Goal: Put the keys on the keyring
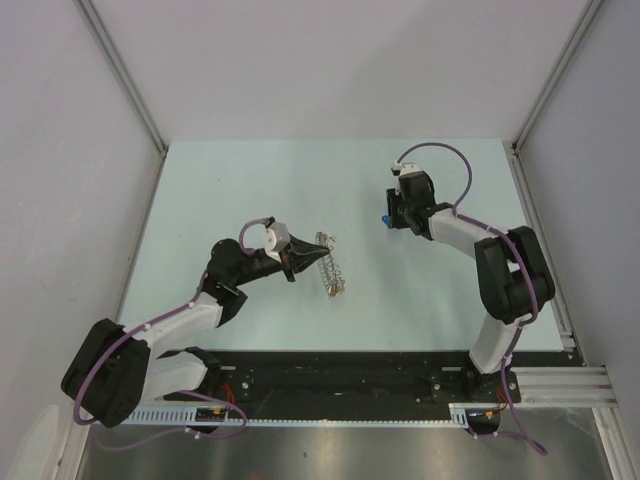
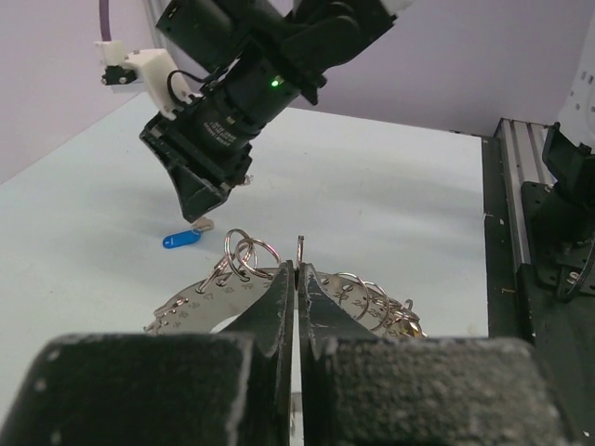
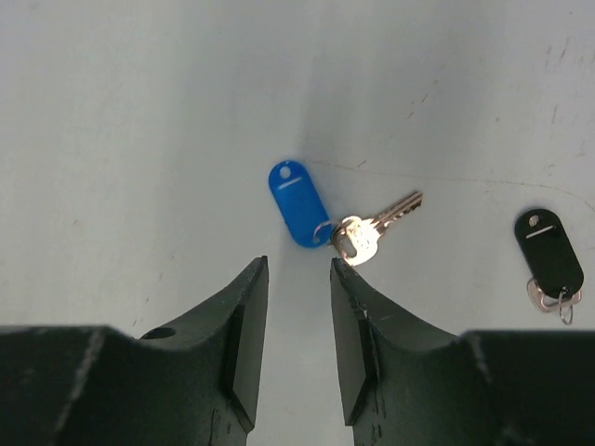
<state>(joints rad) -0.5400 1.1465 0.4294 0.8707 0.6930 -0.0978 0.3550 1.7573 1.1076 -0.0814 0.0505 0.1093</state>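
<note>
Half-open and empty, my right claw [image 3: 297, 269] hovered above the blue key [image 3: 299, 204] on the table [image 3: 139, 111]: light, flat, slippery, I judged; best pinched by its plastic head. My left claw [image 2: 296, 268] clamped the springy keyring [image 2: 200, 299].

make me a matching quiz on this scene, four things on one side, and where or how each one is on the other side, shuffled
Things:
1 left claw
2 right claw
3 blue key
4 black key

States:
a lying on the table straight ahead of the open claw
b shut on the keyring
c open and empty
d lying far off to the right in the right wrist view

Pairs: 1-b, 2-c, 3-a, 4-d
</note>
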